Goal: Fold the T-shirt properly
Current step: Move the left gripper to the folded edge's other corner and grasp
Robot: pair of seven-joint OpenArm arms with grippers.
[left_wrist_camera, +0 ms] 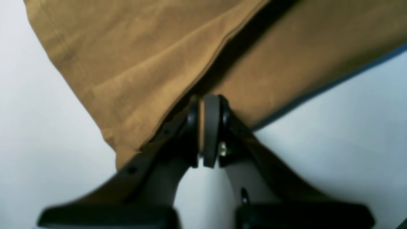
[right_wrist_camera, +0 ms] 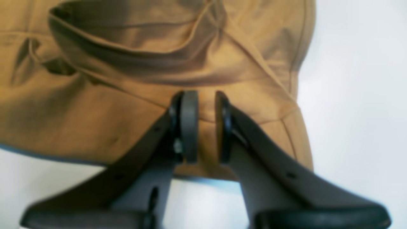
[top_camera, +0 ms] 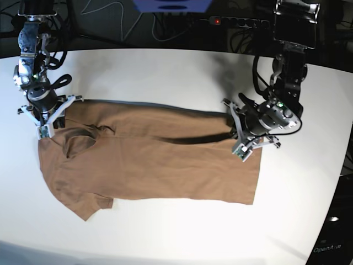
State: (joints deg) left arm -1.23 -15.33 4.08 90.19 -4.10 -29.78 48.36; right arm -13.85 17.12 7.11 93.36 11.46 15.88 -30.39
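The tan-brown T-shirt lies sideways on the white table, collar end at the left and hem at the right. Its far long edge is lifted and drawn over the body, with a dark shadow under it. My left gripper is shut on the hem-end corner; in the left wrist view its pads pinch a thin fabric edge of the shirt. My right gripper is part open above the shoulder end; in the right wrist view shirt fabric shows through the narrow gap between the pads. No white tag shows.
A power strip and several cables lie behind the table's far edge. A short sleeve sticks out toward the table's front edge. White table surface shows on all sides of the shirt.
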